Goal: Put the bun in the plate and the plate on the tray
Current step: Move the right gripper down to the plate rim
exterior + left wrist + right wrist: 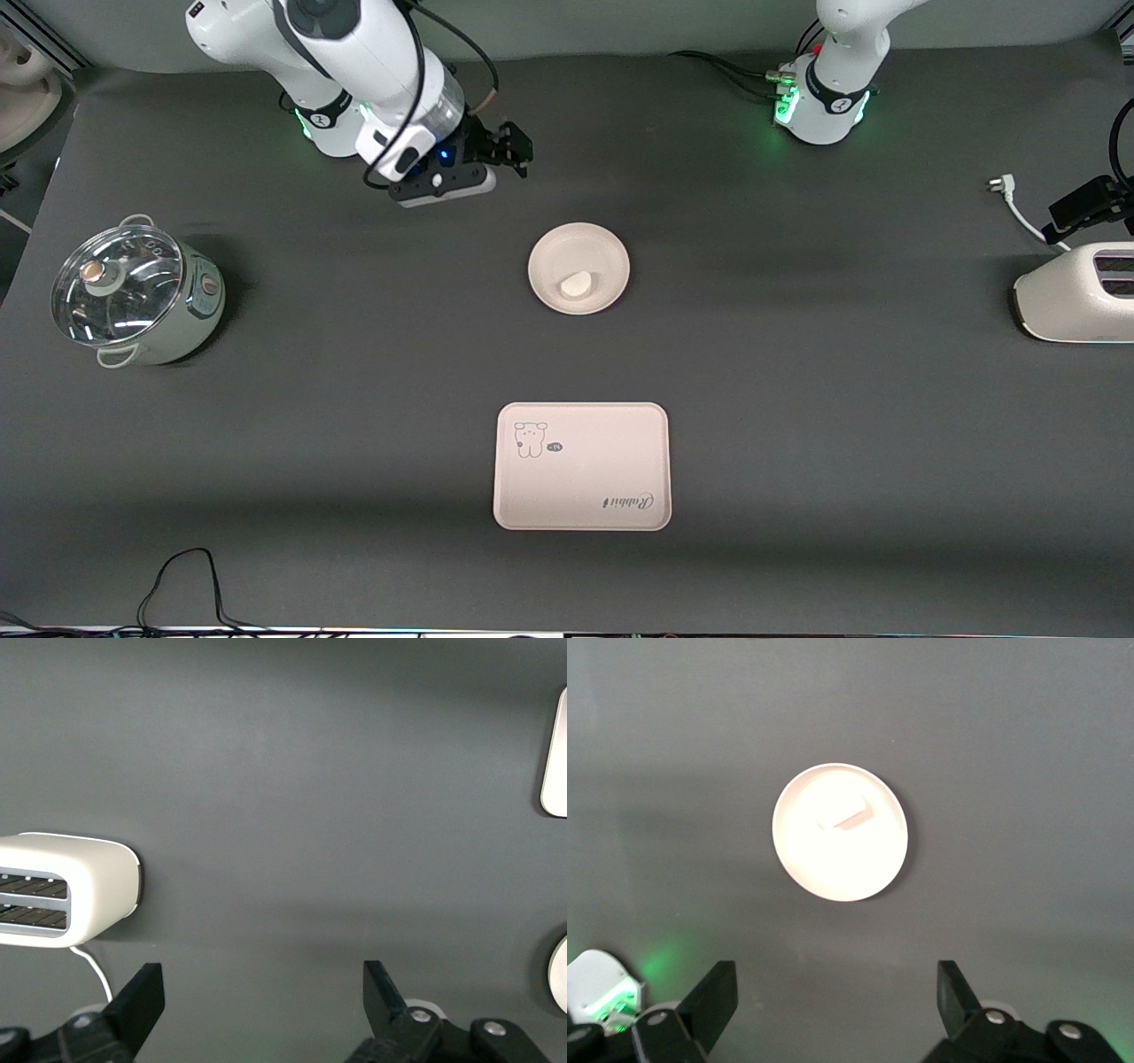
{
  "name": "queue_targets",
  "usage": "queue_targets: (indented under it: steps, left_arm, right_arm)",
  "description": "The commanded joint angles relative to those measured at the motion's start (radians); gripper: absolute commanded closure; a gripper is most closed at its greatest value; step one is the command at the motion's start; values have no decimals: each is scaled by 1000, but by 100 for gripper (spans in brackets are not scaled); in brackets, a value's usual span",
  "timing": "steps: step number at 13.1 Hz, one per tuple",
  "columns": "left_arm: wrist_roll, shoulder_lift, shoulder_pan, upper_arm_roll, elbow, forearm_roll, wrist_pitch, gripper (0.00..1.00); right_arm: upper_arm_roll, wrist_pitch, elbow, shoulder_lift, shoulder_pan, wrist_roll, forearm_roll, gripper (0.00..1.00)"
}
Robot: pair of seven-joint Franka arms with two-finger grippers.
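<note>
With the bun (576, 284) already in the plate (578, 240), the rim should be pinched level by the released right gripper (507, 151); the left gripper (261, 1005), also released, waits.

High front camera facing robots, both wrist cameras looking down at table (797, 425)

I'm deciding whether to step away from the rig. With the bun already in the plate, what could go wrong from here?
1. The bun lies loose, off centre in the plate; tilting during the lift may roll it out.
2. The shallow rim gives the open right gripper little to pinch, so the plate may slip.
3. The tray is much wider than the plate; only a drop far off centre may leave it on the edge.
</note>
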Motion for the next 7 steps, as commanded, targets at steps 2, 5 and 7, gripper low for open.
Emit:
queue_targets:
  steps: [2,5,7]
  left_arm:
    - [-6,44,-194,172,37,7,-16,0]
    - [-54,60,-307,248,35,31,-8,0]
    - [-67,66,-389,317,41,35,-8,0]
  right_arm:
    - [32,273,-218,-17,2,-4,10,0]
    - [49,482,-296,62,31,-2,10,0]
    - [49,611,-325,136,42,-2,9,0]
